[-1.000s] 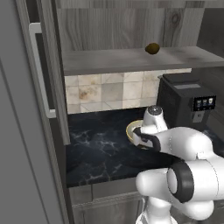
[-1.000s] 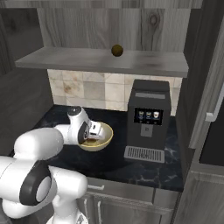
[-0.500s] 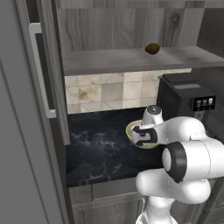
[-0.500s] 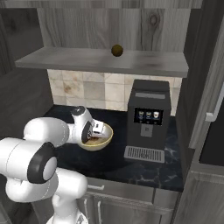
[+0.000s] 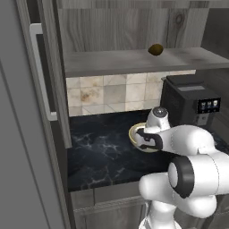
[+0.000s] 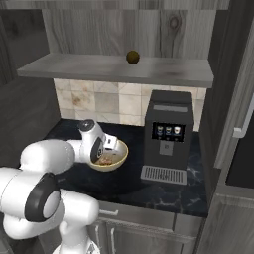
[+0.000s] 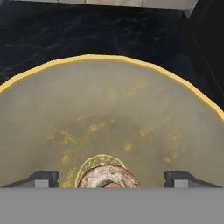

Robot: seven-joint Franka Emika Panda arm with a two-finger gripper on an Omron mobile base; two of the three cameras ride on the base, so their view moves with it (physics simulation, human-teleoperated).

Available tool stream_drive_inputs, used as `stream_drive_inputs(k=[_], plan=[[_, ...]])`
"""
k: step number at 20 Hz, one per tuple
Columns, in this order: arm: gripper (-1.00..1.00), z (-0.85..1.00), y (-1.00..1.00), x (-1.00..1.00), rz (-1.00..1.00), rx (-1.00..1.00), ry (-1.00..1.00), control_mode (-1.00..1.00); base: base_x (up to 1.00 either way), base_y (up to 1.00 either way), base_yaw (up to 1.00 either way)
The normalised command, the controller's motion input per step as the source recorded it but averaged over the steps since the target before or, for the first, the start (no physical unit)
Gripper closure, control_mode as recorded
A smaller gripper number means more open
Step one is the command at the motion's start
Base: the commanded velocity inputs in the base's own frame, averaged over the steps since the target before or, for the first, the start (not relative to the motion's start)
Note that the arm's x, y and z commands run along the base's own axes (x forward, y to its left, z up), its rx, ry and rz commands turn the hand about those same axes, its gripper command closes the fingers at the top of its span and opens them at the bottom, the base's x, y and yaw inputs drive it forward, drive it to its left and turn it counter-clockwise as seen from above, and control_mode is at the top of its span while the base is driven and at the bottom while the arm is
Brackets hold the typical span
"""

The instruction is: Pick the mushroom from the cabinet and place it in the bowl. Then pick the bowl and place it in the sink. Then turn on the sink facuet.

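Standing on the black marbled surface (image 5: 103, 154), beside the black coffee machine (image 6: 167, 136), the round pale yellow-tan glossy bowl (image 7: 109, 118) sits upright, mouth up. Its floor holds the small speckled reddish-brown mushroom (image 7: 109, 178), between wide-open, empty jaws; its long axis is unclear.

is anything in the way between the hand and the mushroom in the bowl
Nothing visible. In the hand view the mushroom lies on the bottom of the bowl, between the open fingertips of the hand.
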Motion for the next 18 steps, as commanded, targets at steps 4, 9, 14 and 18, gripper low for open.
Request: stream_drive_inputs(k=[4, 9, 14, 18], plan=[[-1.00, 0.50, 0.11, -0.05, 0.00, 0.00, 0.00, -1.00, 0.00, 0.00, 0.00], [-1.00, 0.46, 0.64, -0.26, 0.12, -0.02, 0.09, -1.00, 0.00, 0.00, 0.00], [-1.00, -0.10, 0.75, -0.12, 0.23, -0.11, 0.28, -1.00, 0.00, 0.00, 0.00], [-1.00, -0.29, 0.04, 0.00, 0.09, -0.12, 0.19, -1.00, 0.00, 0.00, 0.00]])
